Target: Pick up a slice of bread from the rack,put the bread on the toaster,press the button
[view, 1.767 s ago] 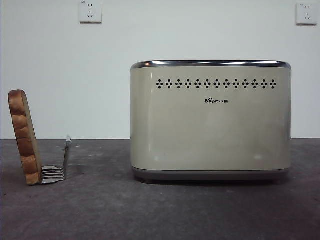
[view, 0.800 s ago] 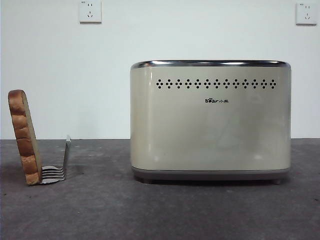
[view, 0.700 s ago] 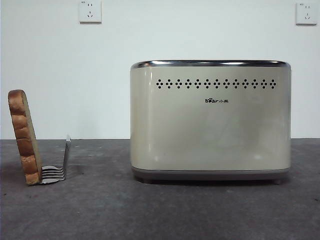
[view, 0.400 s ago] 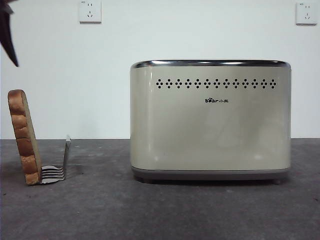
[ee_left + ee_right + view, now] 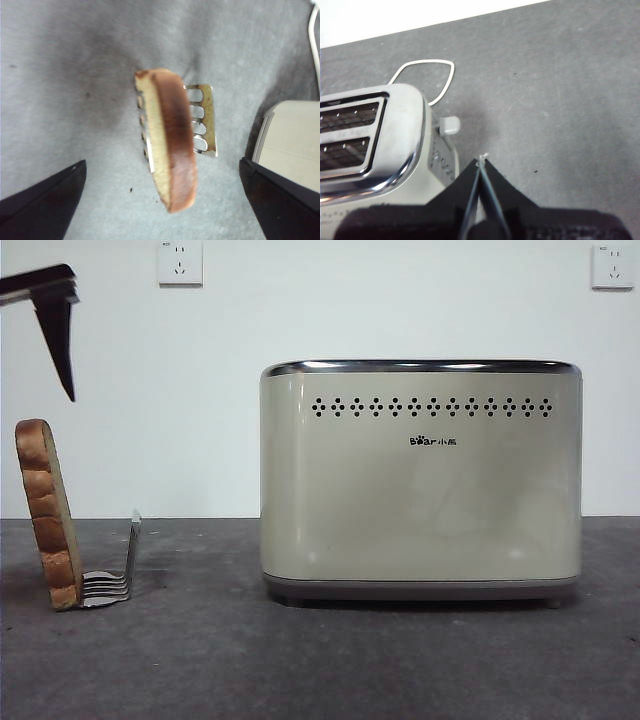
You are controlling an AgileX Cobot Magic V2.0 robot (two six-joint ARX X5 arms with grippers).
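Observation:
The slice of bread (image 5: 48, 515) stands on edge, leaning in the small wire rack (image 5: 112, 583) at the far left of the table. In the left wrist view the slice of bread (image 5: 172, 140) and rack (image 5: 202, 120) lie straight below my left gripper (image 5: 162, 165), whose jaws are open wide on either side of them. In the front view that left gripper (image 5: 60, 340) hangs just above the slice, apart from it. The cream toaster (image 5: 420, 480) stands to the right. My right gripper (image 5: 481, 160) is shut and empty, hovering beside the toaster (image 5: 370, 135) near its lever button (image 5: 449, 125).
A white cable (image 5: 427, 75) loops on the table behind the toaster's end. Two wall sockets (image 5: 180, 262) (image 5: 612, 267) sit on the white wall behind. The toaster's two slots (image 5: 347, 132) are open at the top.
My left gripper has come into the front view from the upper left corner and dropped toward the top of the bread. Bread, rack and toaster have not moved.

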